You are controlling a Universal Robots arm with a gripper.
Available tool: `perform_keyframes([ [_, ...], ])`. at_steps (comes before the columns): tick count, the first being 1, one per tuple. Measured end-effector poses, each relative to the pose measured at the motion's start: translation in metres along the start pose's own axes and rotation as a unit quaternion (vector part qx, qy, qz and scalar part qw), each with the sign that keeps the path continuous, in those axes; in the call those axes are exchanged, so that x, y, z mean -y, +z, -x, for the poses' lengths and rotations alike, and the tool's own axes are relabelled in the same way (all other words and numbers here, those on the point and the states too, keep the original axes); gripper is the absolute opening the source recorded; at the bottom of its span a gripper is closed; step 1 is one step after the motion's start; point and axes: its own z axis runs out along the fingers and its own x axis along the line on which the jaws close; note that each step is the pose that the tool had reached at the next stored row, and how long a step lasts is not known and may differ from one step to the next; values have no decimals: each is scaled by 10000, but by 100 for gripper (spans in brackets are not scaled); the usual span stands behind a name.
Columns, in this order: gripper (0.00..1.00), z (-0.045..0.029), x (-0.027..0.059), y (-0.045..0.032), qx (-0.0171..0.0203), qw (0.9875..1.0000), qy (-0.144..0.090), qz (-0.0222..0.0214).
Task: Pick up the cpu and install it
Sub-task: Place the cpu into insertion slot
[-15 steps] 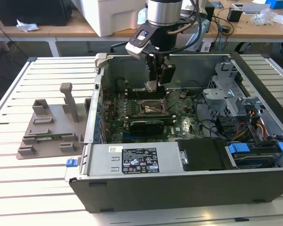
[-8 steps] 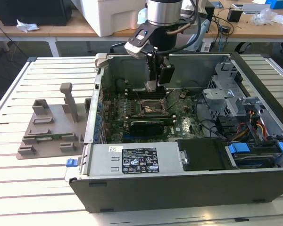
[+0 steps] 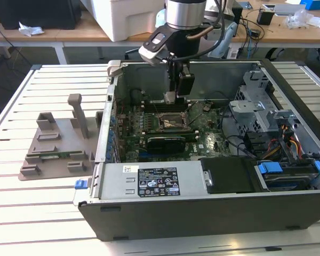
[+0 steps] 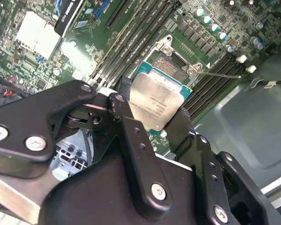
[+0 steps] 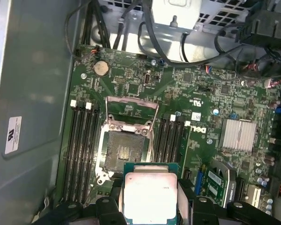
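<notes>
My gripper (image 3: 173, 95) hangs inside the open computer case (image 3: 112, 160), shut on the cpu (image 3: 169, 97), a flat square chip with a shiny silver top. In both wrist views the cpu (image 4: 152, 105) (image 5: 150, 197) sits clamped by its edges between the black fingers (image 4: 122, 112). The black-framed socket (image 3: 168, 121) (image 5: 124, 152) lies open on the green motherboard just below, its metal load plate (image 5: 131, 110) flipped up. The chip hovers a little above the socket and offset toward one side, apart from it.
A grey plastic holder tray (image 3: 56, 144) stands on the slatted table at the exterior view's left. Memory slots (image 5: 82, 145) flank the socket. A silver heatsink (image 5: 236, 133), cables (image 5: 154, 42), a drive cage (image 3: 256, 106) and the power supply (image 3: 160, 181) crowd the case.
</notes>
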Motion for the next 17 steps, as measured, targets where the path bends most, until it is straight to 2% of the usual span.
perform_keyframes([
  [2,55,0,0,4,-6,9999,135,-5],
  [3,55,0,-1,6,-59,9998,183,-1],
  [4,55,0,0,6,-154,9997,213,8],
  [5,55,-1,0,6,-177,9996,226,11],
  [13,55,0,0,10,-178,9996,227,10],
  [17,55,-2,-1,39,-178,9996,227,10],
])
